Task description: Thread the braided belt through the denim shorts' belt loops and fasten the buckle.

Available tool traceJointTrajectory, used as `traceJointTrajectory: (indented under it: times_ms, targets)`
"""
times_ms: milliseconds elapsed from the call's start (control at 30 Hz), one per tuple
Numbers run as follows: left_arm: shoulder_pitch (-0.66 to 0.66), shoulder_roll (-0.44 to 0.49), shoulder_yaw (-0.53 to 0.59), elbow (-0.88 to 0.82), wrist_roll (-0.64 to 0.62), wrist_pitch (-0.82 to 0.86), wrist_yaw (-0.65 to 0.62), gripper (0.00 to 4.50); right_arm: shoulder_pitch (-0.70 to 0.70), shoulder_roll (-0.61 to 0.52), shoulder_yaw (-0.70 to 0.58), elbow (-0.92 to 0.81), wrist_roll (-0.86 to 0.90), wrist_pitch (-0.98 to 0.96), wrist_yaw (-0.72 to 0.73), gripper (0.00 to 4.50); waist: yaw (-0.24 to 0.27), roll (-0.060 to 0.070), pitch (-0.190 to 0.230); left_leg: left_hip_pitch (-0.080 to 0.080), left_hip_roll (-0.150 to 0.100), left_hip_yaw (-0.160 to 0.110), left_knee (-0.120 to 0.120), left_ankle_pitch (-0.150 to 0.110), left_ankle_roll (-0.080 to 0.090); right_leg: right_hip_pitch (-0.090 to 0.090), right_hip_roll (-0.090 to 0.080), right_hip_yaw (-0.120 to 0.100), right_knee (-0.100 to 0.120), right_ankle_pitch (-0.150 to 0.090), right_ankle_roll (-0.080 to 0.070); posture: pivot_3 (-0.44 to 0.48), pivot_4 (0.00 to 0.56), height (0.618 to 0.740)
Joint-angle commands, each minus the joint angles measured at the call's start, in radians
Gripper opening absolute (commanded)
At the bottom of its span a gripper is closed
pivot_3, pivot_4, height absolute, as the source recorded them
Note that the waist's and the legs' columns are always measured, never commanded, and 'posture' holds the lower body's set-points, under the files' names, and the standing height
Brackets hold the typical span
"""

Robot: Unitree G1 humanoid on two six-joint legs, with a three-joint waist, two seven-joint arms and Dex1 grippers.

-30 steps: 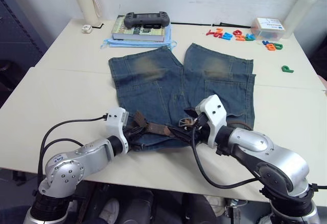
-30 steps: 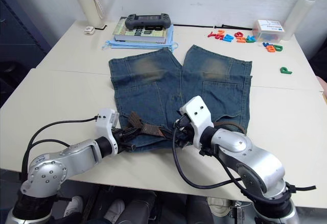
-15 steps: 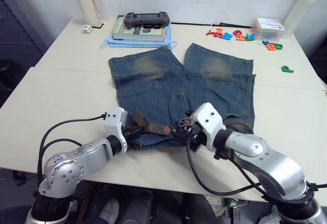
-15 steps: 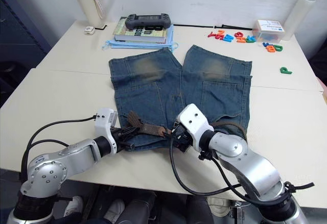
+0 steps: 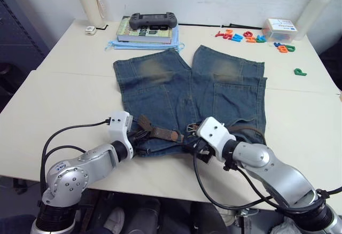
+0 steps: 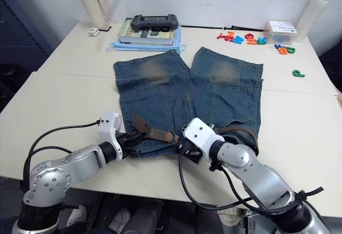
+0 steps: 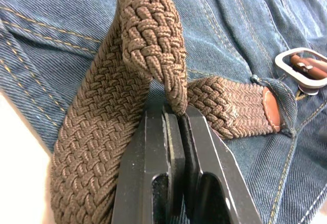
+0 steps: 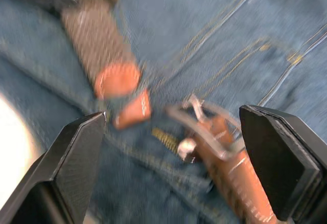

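Left pincer clamped on braided belt; right pincer wide apart.

Your left gripper pinched on a fold of braided belt, denim shorts underneath, buckle just beyond the belt's tan tip

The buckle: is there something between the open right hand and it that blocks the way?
Nothing visible does. In the right wrist view the buckle lies bare on the shorts, ahead of the right hand between its two spread fingers. The belt's tan tip lies beside it, not over it.
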Motion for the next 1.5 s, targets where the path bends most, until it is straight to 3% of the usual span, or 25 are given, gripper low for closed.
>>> traceJointTrajectory:
  times_ms: [33, 400, 567, 700, 833, 1000, 1233, 1333, 1500]
  targets:
    - [-0.016, -0.023, 0.058, 0.002, 0.01, 0.01, 0.069, 0.0, -0.003, 0.031, 0.03, -0.023, -0.018, 0.01, 0.005, 4.45, -0.001, 0.0, 0.0, 0.0, 0.0, 0.0, 0.0, 0.0, 0.0, 0.0, 0.0, 0.0, 0.0, 0.0, 0.0, 0.0, 0.15, 0.667]
    - [-0.04, -0.073, 0.075, -0.013, -0.064, 0.081, 0.103, 0.0, -0.002, 0.068, 0.036, -0.03, -0.048, 0.029, 0.019, 4.45, 0.0, -0.001, 0.0, 0.001, 0.0, 0.0, 0.0, 0.0, -0.001, 0.0, 0.001, 0.0, 0.001, 0.0, 0.0, 0.0, 0.15, 0.667]
    - [-0.021, -0.12, 0.074, -0.001, -0.18, 0.112, 0.176, 0.0, 0.006, 0.069, 0.028, -0.046, -0.052, 0.042, 0.025, 4.45, 0.001, -0.001, -0.001, 0.001, 0.0, 0.0, 0.001, 0.0, -0.001, 0.0, 0.001, 0.0, 0.001, 0.0, 0.0, 0.0, 0.15, 0.667]
    - [0.02, -0.11, 0.046, -0.006, -0.287, 0.125, 0.2, 0.0, 0.012, 0.062, 0.022, -0.051, -0.05, 0.047, 0.034, 4.45, 0.001, -0.001, -0.001, 0.001, 0.0, 0.0, 0.001, 0.0, -0.001, 0.0, 0.001, 0.0, 0.002, 0.0, 0.0, 0.0, 0.15, 0.667]
    - [0.026, -0.081, 0.013, -0.015, -0.314, 0.116, 0.19, 0.0, 0.008, 0.061, 0.021, -0.05, -0.05, 0.048, 0.045, 4.45, 0.002, -0.001, -0.001, 0.001, 0.0, 0.0, 0.001, 0.0, -0.001, 0.001, 0.0, 0.0, 0.002, 0.0, 0.0, 0.0, 0.15, 0.667]
    - [-0.006, -0.017, -0.057, -0.032, -0.21, 0.101, 0.072, 0.0, -0.001, 0.062, 0.021, -0.037, -0.054, 0.036, 0.06, 4.45, 0.002, -0.001, -0.001, 0.002, 0.0, 0.0, 0.001, 0.0, -0.001, 0.002, 0.0, 0.0, 0.002, 0.0, 0.0, 0.0, 0.15, 0.667]
    - [-0.093, 0.103, -0.216, 0.006, 0.115, -0.01, -0.225, 0.0, -0.036, 0.08, -0.049, -0.057, -0.019, 0.024, 0.089, 4.45, 0.002, -0.001, -0.001, 0.001, 0.0, 0.0, 0.001, 0.0, 0.0, 0.002, 0.0, 0.0, 0.0, 0.0, 0.0, 0.0, 0.15, 0.667]
    - [-0.091, 0.102, -0.221, 0.023, 0.173, -0.033, -0.3, 0.0, -0.038, 0.052, -0.089, -0.098, 0.009, 0.017, 0.132, 4.45, 0.003, -0.001, -0.001, 0.001, 0.0, 0.0, 0.001, 0.0, 0.0, 0.002, 0.0, 0.0, 0.0, 0.0, 0.0, 0.0, 0.15, 0.667]
    - [-0.079, 0.094, -0.232, 0.028, 0.247, -0.052, -0.389, 0.0, -0.028, -0.09, -0.141, -0.168, 0.006, -0.043, 0.224, 4.45, 0.003, -0.001, -0.001, 0.002, 0.0, 0.0, 0.001, 0.0, 0.0, 0.003, 0.0, -0.001, -0.001, 0.0, 0.0, 0.0, 0.15, 0.667]
